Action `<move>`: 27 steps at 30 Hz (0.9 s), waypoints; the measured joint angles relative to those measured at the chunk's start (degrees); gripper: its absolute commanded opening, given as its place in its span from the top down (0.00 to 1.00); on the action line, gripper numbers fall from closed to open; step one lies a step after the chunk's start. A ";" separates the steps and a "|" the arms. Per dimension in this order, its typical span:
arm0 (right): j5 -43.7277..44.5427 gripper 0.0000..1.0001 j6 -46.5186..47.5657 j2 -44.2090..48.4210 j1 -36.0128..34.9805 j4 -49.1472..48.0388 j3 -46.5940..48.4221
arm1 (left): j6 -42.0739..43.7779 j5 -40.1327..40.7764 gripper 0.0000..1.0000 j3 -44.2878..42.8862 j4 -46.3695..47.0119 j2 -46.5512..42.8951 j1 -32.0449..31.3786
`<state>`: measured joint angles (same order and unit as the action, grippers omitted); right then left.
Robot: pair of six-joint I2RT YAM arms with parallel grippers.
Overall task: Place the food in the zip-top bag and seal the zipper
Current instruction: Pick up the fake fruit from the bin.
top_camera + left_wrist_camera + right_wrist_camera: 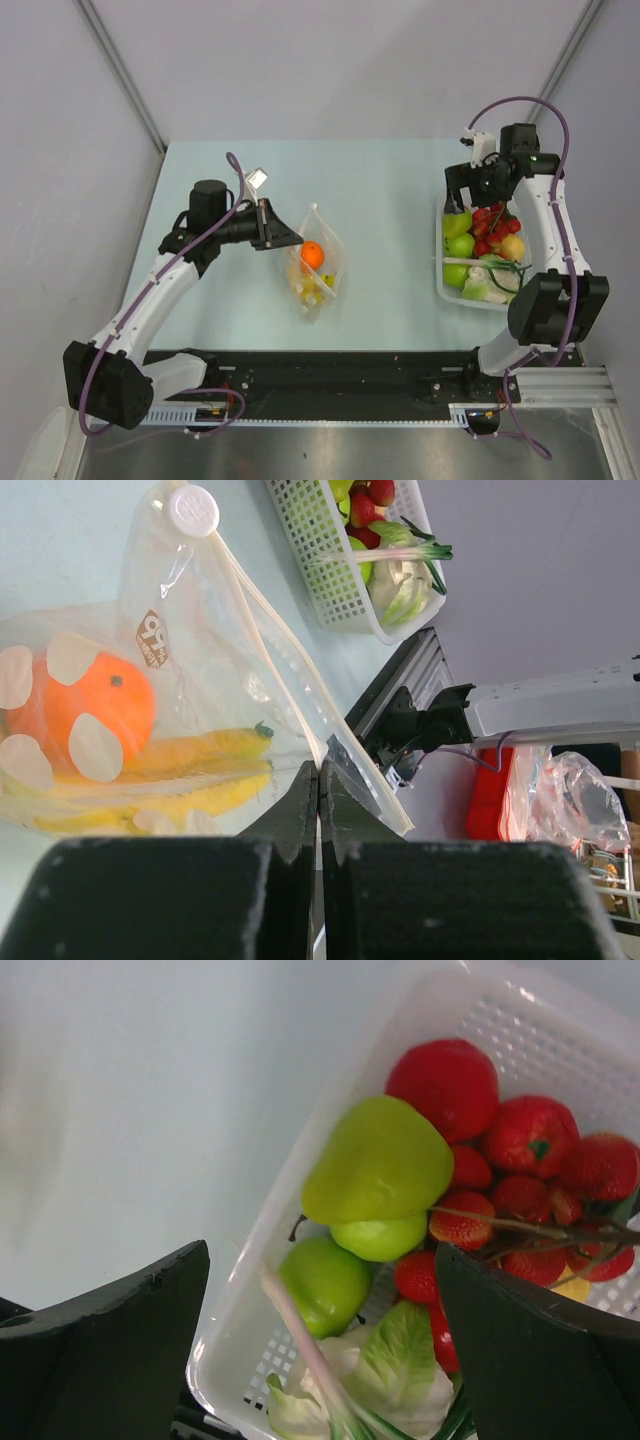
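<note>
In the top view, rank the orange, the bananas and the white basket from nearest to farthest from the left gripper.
1. Orange, inside the bag, right beside the left gripper.
2. Bananas, lower in the same bag, nearer the arm bases.
3. White basket, far off on the right side.

Bright, even, diffuse light fills all 3 views, leaving only faint, soft shadows on the pale blue-green table (380, 190). The overhead view is sharp throughout. In the left wrist view, small glints sit on the clear dotted plastic bag (200, 680), and the left gripper (318, 780) at the bottom edge is blurred. In the right wrist view the table looks dull grey-blue, the white slotted plastic basket (520, 1030) glares along its rim, and the right gripper (322, 1250) is out of focus.
</note>
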<state>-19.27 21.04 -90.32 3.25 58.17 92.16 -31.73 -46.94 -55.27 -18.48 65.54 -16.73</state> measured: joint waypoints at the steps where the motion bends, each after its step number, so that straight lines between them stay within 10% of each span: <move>1: 0.85 0.01 -0.26 -0.59 0.61 0.31 -0.26 | 0.00 0.00 1.00 0.11 0.00 0.00 0.00; 19: 3.41 0.05 -3.72 -13.35 2.23 -2.36 -2.67 | -0.24 0.15 1.00 0.22 0.04 0.00 0.00; 27: 1.18 0.32 -4.28 -15.23 4.17 -3.61 -2.67 | -0.22 0.15 1.00 0.22 0.04 0.00 0.00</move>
<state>-18.09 16.75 -105.56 7.42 54.57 89.49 -31.94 -46.78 -55.05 -18.44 65.54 -16.73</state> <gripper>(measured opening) 0.781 0.004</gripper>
